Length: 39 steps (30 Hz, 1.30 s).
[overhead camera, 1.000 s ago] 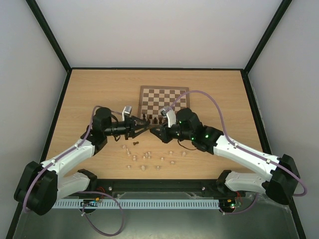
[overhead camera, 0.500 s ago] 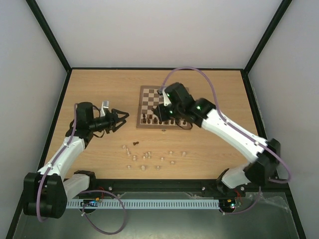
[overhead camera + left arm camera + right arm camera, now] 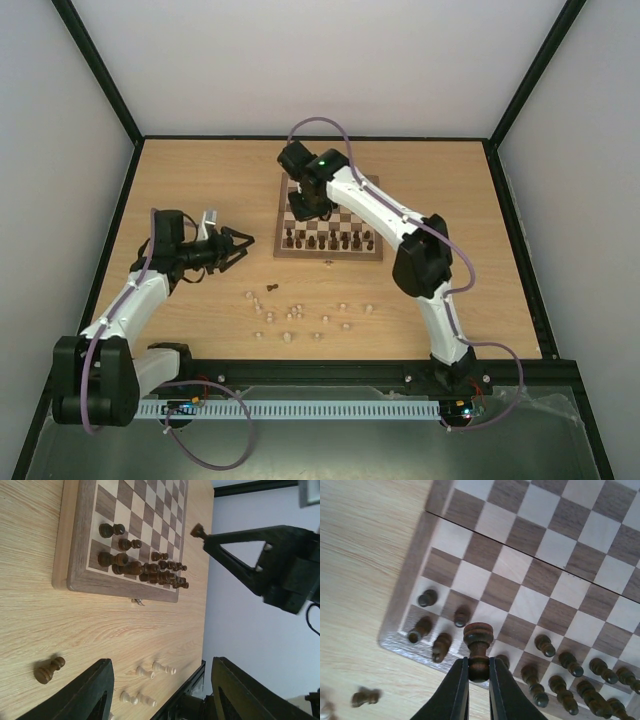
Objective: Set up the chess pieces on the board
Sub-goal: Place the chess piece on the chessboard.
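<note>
Seen from above, the right gripper (image 3: 305, 207) hangs over the chessboard (image 3: 379, 225) near its left edge, though whether its jaws grip anything is too small to read here. The left gripper (image 3: 237, 246) sits spread over the table (image 3: 180, 180), well off the board, likely parked so the right arm has room. A row of dark chessmen (image 3: 330, 241) lines the board edge on the arm-base side of the right jaws. The pale chessmen (image 3: 295, 315) lie scattered on the table, past the left jaws' tips and toward the bases. From the left wrist, the left fingers (image 3: 95, 695) stand wide apart and hold nothing, with a loose dark pawn (image 3: 49, 669) lying on its side on the table just ahead of them and the board farther out. From the right wrist, the jaws pinch a dark pawn (image 3: 478, 640) by its head, with its foot pointing down at the corner squares. That grip looks chosen so it can land flat. It is glossy brown turned wood with a wide round foot and a thin neck. Several dark men just left of the jaws stand upright.
</note>
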Motion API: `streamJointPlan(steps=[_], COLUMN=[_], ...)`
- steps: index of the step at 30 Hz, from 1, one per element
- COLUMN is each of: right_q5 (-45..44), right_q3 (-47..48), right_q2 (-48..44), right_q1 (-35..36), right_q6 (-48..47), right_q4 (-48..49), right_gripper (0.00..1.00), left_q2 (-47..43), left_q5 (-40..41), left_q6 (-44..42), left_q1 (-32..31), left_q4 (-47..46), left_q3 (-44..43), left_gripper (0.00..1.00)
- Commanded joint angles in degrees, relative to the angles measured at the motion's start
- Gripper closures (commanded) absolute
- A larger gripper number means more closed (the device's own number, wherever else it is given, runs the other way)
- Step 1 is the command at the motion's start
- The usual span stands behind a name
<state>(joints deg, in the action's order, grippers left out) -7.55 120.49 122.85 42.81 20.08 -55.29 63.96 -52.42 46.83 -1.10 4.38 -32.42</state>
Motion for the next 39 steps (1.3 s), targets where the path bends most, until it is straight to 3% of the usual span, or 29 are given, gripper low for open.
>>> streamJointPlan(steps=[1,20,39], right_q5=[-4.7,-4.8,-4.0], right_q3=[6.8,-3.5,1.6], right_q2=[4.6,7.0,11.1], right_q1=[-0.4,-0.6,-1.5], right_q6=[-1.0,-1.6,-3.8], right_q4=[-12.9,-11.4,-10.1], right_gripper=[0.92,0.91,0.91], left_q2=[0.8,3.6,4.8], left_q5=[-2.6,-3.9,-3.0], left_q6=[-2.9,-4.9,-4.3], left_q1=[1.1,2.9,3.0], left_q4=[0.7,0.2,-0.9], left_q3=[1.0,1.9,1.9], left_gripper=[0.44,0.44,0.45])
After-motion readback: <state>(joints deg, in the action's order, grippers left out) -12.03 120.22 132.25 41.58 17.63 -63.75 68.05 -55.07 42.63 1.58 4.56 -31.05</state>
